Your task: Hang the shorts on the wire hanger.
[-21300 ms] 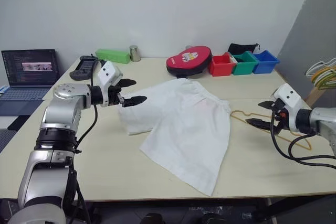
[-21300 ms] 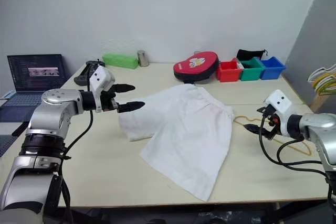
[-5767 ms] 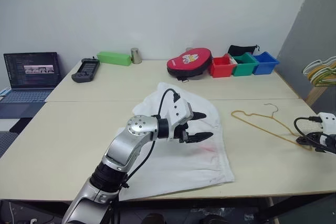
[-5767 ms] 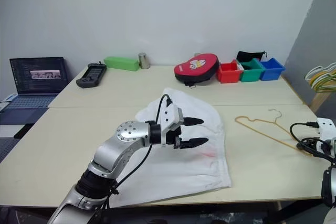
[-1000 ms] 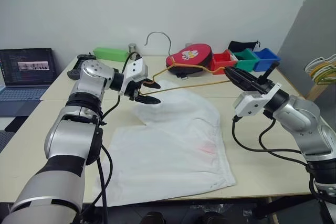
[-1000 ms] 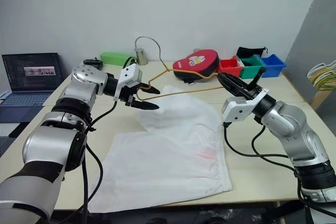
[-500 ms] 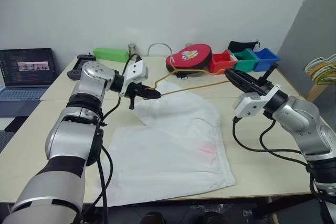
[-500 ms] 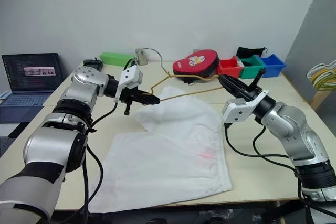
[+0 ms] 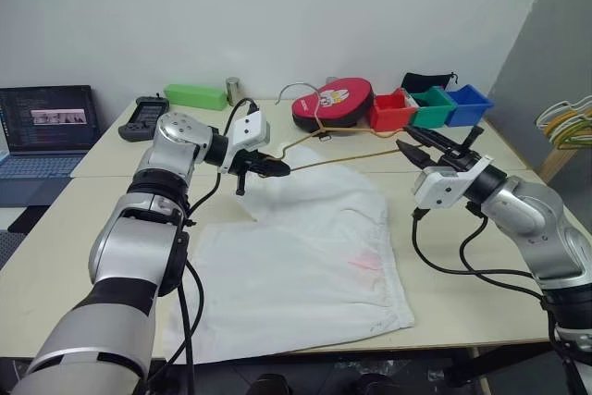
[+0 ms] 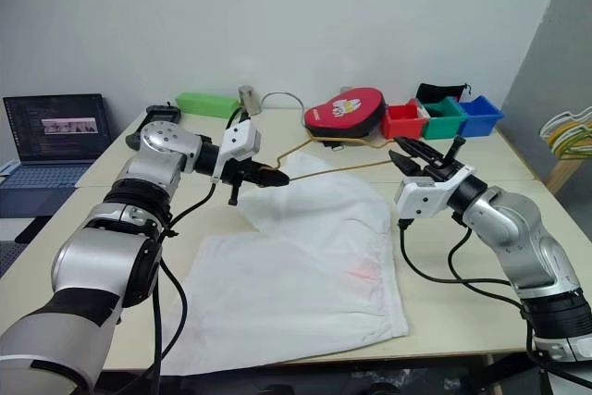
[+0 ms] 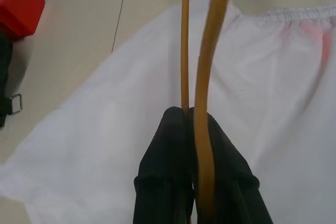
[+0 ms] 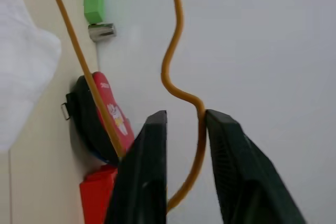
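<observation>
The white shorts (image 9: pixel 305 247) lie spread on the table, with a faint pink mark near the right edge. The yellow-orange wire hanger (image 9: pixel 351 153) hangs above their far edge, stretched between my two grippers, its grey hook (image 9: pixel 294 92) tipped toward the far side. My left gripper (image 9: pixel 276 169) is shut on the hanger's left end; in the left wrist view its fingertips (image 11: pixel 173 116) pinch the wire (image 11: pixel 212 51) over the shorts (image 11: pixel 273 77). My right gripper (image 9: pixel 413 146) stands open at the hanger's right end. In the right wrist view the wire (image 12: pixel 173 51) runs through the gap between its fingers (image 12: pixel 152 145).
Along the table's far side stand a green box (image 9: pixel 197 97), a metal can (image 9: pixel 232 91), a black controller (image 9: pixel 141 117), a red paddle case (image 9: pixel 335 104) and red, green and blue bins (image 9: pixel 430 108). A laptop (image 9: pixel 46 127) sits far left. A bunch of hangers (image 9: pixel 566 125) hangs far right.
My left gripper has shut on the hanger's left end. The right gripper's fingers have parted around the wire. The hanger has tipped back, so its hook sits lower.
</observation>
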